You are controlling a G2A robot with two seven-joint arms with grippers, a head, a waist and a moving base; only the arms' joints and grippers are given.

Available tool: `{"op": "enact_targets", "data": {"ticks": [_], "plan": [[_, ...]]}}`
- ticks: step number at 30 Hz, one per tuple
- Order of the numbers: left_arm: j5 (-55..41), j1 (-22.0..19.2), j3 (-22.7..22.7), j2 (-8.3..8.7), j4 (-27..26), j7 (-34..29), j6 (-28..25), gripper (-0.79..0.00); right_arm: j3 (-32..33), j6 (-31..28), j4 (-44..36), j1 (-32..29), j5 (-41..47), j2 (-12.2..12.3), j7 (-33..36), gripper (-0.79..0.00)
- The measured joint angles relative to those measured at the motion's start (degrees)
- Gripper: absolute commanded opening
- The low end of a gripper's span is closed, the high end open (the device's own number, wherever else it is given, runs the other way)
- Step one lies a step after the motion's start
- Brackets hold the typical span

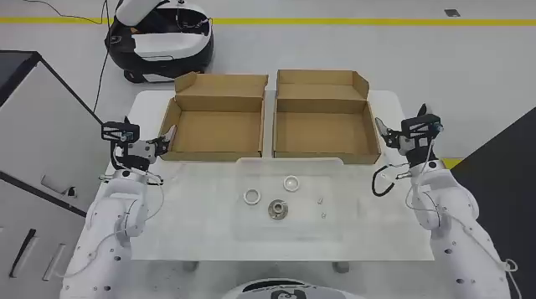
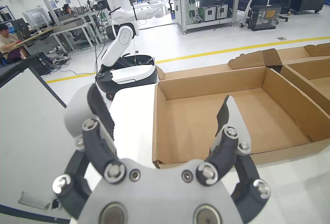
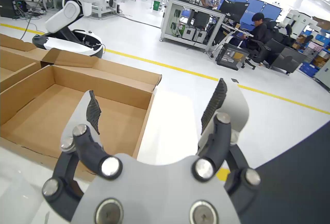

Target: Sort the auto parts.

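Note:
Several small auto parts lie in a clear shallow tray [image 1: 251, 165] at the table's front middle: a white ring [image 1: 251, 196], a second white ring [image 1: 291, 184], a grey flanged part [image 1: 278, 208] and two tiny screws [image 1: 322, 202]. Behind the tray stand two open cardboard boxes, the left box [image 1: 213, 130] and the right box [image 1: 322, 130], both with bare floors. My left gripper [image 2: 159, 109] is open and holds nothing, at the left box's outer front corner [image 2: 157, 160]. My right gripper [image 3: 157, 98] is open with nothing in it, beside the right box's outer wall [image 3: 144, 122].
A white wheeled robot base [image 1: 159, 43] stands on the floor behind the table. A yellow floor line [image 1: 335, 21] runs across the back. A dark panel [image 1: 33, 81] sits left of the table, and a dark surface [image 1: 502, 165] lies to the right.

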Motion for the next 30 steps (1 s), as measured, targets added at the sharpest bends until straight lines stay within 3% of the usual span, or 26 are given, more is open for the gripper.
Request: {"op": "enact_targets", "data": {"ticks": [6, 14, 22, 30], "plan": [[0.0, 0.0, 0.0, 0.0, 0.0, 0.0, 0.0, 0.0, 3.89, -8.32, -6.53, -2.24, 1.74, 0.63, 4.39, 0.0], [0.0, 0.0, 0.0, 0.0, 0.0, 0.0, 0.0, 0.0, 10.44, -22.89, -15.56, -3.05, 4.6, 1.93, 15.59, 0.0], [0.0, 0.0, 0.0, 0.0, 0.0, 0.0, 0.0, 0.0, 14.55, -35.9, -20.24, -0.06, 9.24, 3.43, 28.35, 0.0], [0.0, 0.0, 0.0, 0.0, 0.0, 0.0, 0.0, 0.0, 14.3, -46.58, -23.12, 3.85, 15.23, 5.19, 40.67, 0.0]]}}
